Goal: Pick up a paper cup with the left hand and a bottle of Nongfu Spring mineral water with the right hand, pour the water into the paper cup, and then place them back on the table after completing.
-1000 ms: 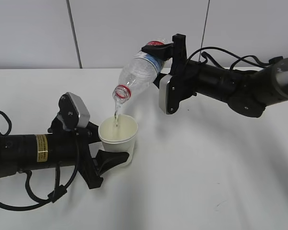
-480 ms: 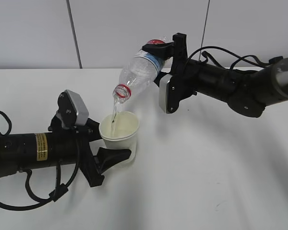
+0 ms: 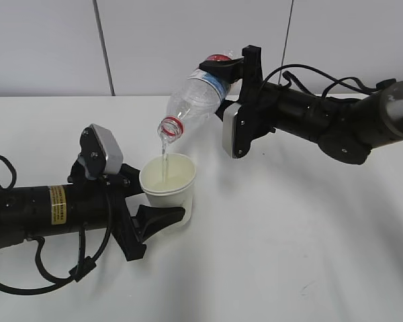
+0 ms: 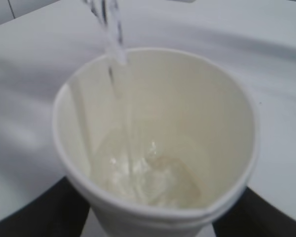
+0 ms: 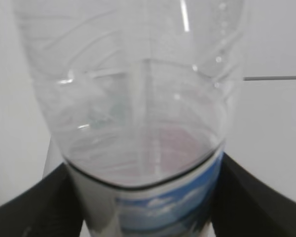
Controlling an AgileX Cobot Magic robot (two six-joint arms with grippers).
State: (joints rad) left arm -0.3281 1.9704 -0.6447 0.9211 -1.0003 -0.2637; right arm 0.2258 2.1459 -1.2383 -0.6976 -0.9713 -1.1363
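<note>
exterior: left hand [image 3: 154, 213] grasps paper cup [image 3: 166, 182] above worktop [image 3: 289, 255], right hand [image 3: 234, 70] clenches tilted bottle [image 3: 191, 104], thin stream [image 3: 164, 157] landing inside | left wrist: cup part-filled, stream near rim, drift risks spillage | right wrist: bottle gripped at label, slip risk if squeezed

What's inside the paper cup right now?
A shallow pool of water covers the bottom of the cup, with a thin stream falling in from the tilted bottle. The cup's base under the water is blurred.
</note>
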